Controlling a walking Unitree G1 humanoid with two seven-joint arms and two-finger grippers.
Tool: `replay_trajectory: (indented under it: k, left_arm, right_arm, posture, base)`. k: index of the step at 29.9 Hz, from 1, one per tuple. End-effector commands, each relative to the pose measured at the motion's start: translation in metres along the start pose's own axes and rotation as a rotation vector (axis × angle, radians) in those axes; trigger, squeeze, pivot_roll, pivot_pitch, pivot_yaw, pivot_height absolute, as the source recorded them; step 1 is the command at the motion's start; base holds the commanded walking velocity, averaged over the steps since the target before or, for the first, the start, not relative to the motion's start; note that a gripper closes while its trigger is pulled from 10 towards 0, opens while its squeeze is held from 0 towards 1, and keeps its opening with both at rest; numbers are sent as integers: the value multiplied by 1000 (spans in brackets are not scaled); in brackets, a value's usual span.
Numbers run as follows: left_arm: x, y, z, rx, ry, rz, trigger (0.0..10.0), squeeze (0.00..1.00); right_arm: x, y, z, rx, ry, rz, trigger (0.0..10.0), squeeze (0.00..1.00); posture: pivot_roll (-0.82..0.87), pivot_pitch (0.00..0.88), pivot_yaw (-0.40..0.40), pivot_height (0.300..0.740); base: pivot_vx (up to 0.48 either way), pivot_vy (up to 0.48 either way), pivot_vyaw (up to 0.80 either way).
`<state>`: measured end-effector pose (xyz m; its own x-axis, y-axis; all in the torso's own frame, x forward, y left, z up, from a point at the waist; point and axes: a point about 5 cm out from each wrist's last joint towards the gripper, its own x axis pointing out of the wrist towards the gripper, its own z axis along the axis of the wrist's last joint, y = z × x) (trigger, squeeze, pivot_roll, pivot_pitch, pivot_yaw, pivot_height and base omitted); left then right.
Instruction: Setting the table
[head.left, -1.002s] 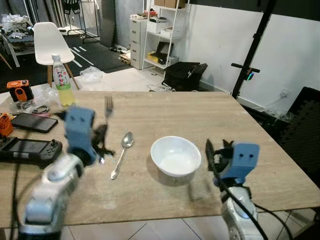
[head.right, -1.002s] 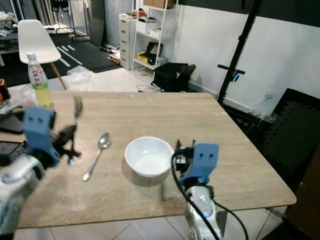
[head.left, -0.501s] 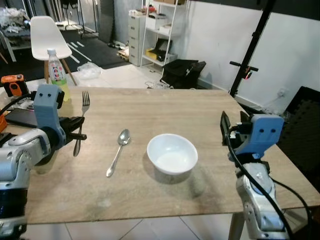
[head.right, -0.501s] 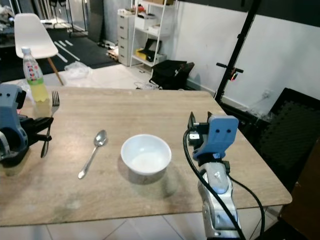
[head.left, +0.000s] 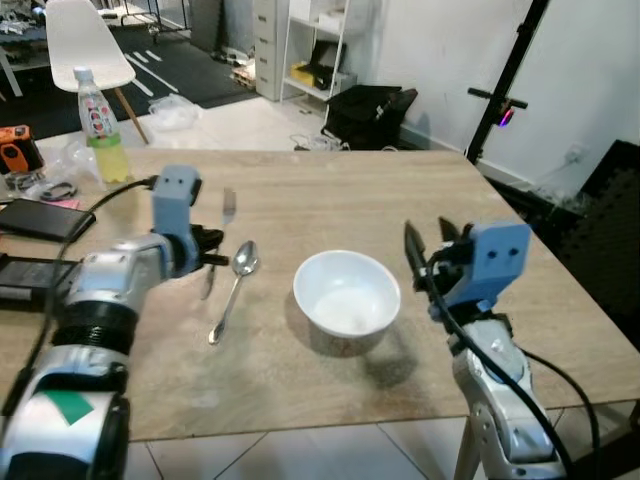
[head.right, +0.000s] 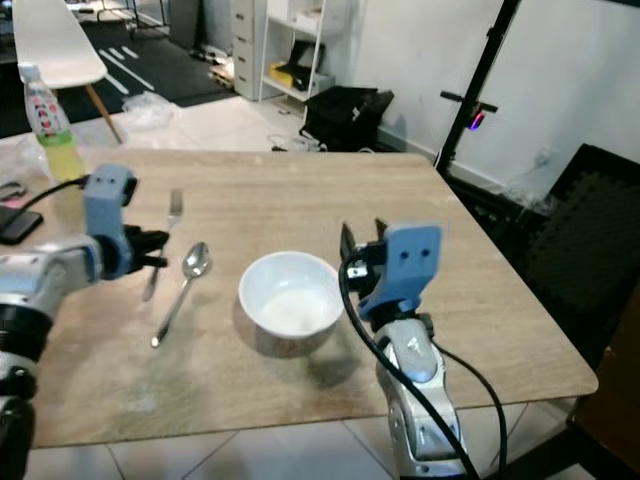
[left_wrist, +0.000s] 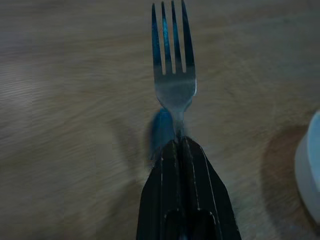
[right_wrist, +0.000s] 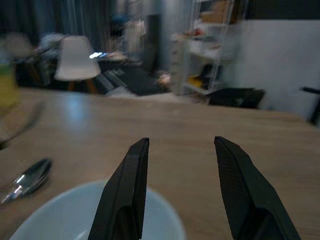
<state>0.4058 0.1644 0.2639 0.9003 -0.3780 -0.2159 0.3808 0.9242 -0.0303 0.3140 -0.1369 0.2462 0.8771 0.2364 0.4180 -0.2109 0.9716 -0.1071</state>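
A white bowl (head.left: 347, 300) stands on the wooden table (head.left: 330, 200) near the middle. A metal spoon (head.left: 234, 286) lies to its left. Just left of the spoon, my left gripper (head.left: 211, 259) is shut on the handle of a silver fork (left_wrist: 173, 82). The fork's tines point away from me, and it hangs well above the wood. My right gripper (head.left: 428, 252) is open, to the right of the bowl and well above its rim. In the right wrist view its fingers (right_wrist: 131, 185) frame bare table beyond the bowl (right_wrist: 95, 215).
At the table's left end are a drink bottle (head.left: 98, 126), a black phone (head.left: 38, 219), a dark game controller (head.left: 22, 276) and an orange tool (head.left: 17, 150). A white chair (head.left: 82, 35) and a black bag (head.left: 368, 110) stand beyond the table.
My left gripper has carried the fork rightward, from the table's left side to just beside the spoon. My right gripper has come in closer to the bowl. The camera shifted too.
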Motion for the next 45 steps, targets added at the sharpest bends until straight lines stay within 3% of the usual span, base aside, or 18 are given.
replay_trajectory:
  k: [1, 3, 4, 10, 13, 17, 21, 27, 36, 45]
  left_arm:
    - [3, -6, 3, 33, -10, 1, 10000, 0]
    - [5, -10, 6, 26, -22, 11, 10000, 0]
    - [6, -11, 7, 43, -26, 16, 10000, 0]
    - [3, -25, -4, -8, -10, -3, 10000, 0]
    - [5, -28, -8, -23, -10, 2, 10000, 0]
    - [14, -45, -17, -14, -18, 8, 10000, 0]
    - [18, -58, -22, 14, -17, -1, 10000, 0]
    - [17, -52, -27, 21, 37, 58, 10000, 0]
    - [15, -44, -41, -55, 172, -44, 10000, 0]
    - [18, -39, -41, -13, 196, -35, 10000, 0]
  right_arm:
    - [0, 6, 9, 16, -2, 108, 10000, 0]
    - [-3, 9, 13, 16, 37, 233, 10000, 0]
    - [-4, 7, 15, -30, 64, 276, 10000, 0]
    - [-5, -2, 27, -12, 143, 396, 10000, 0]
    - [-5, -1, 26, -4, 156, 418, 10000, 0]
    - [2, -2, 9, 98, 273, 354, 10000, 0]
    - [5, 4, 10, 154, 321, 395, 10000, 0]
    - [7, 6, 14, 129, 358, 440, 10000, 0]
    - [8, 10, 18, 144, 341, 447, 10000, 0]
    - [8, 12, 24, 164, 324, 451, 10000, 0]
  posture:
    - [145, 151, 15, 740]
    - [141, 150, 24, 740]
    - [134, 147, 28, 740]
    - [126, 136, 26, 740]
    - [125, 134, 20, 740]
    - [126, 128, -9, 740]
    - [115, 132, -26, 740]
    - [108, 139, -30, 740]
    - [131, 154, -21, 740]
    - [133, 159, -8, 740]
  base:
    - [0, 0, 0]
    - [0, 0, 0]
    - [0, 0, 0]
    - [0, 0, 0]
    - [0, 0, 0]
    - [0, 0, 0]
    - [0, 0, 0]
    - [0, 0, 0]
    - [0, 0, 0]
    - [0, 0, 0]
